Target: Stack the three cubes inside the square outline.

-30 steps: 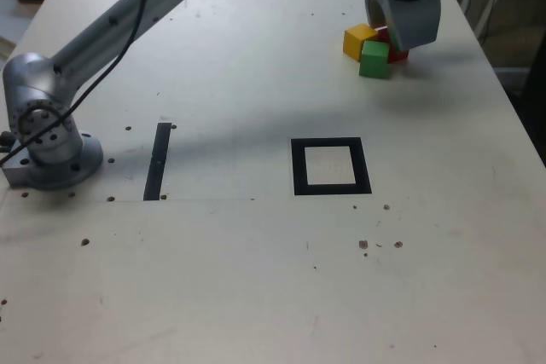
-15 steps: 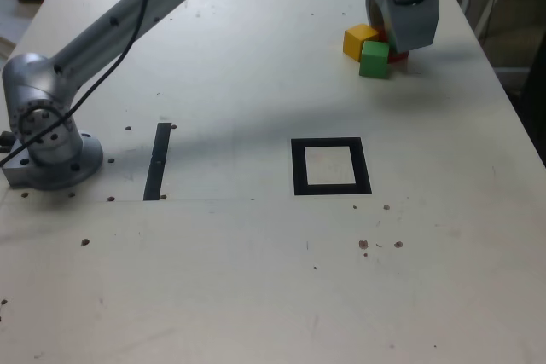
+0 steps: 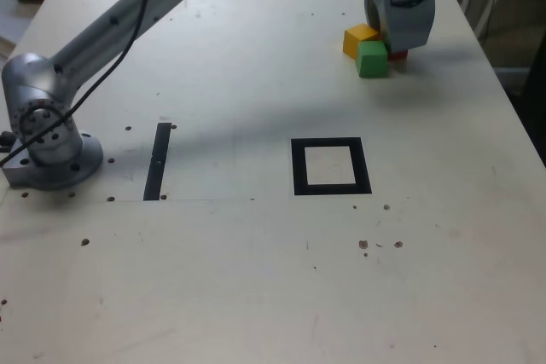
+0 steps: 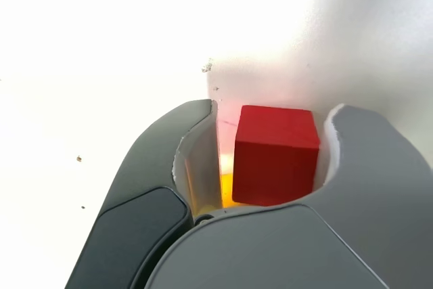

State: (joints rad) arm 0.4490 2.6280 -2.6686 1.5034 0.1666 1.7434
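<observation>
**Position of the matte red cube (image 4: 276, 155) and the grey gripper (image 4: 277, 105)**

The red cube sits on the white table (image 3: 213, 279), toward the far right corner as the exterior view shows it. The matte yellow cube (image 3: 358, 38) and the matte green cube (image 3: 372, 60) form a close group with it. In the exterior view, the green cube is nearest the camera and the yellow cube is to the left; the gripper partly hides the red cube.

The gripper is partly open around the red cube. The wrist view shows a clear gap between the cube and one finger; the other finger is close beside it, and contact cannot be confirmed. Part of the yellow cube shows between the fingers.

The black tape square outline (image 3: 299, 168) is flat on the table, well apart from the group and nearer the camera. All three cubes are outside it. A straight black tape strip (image 3: 158, 162) lies farther left, between the outline and the metallic arm base (image 3: 55, 159). The base stands by the table's left edge. A black cable (image 3: 111, 74) crosses in front of the arm.
</observation>
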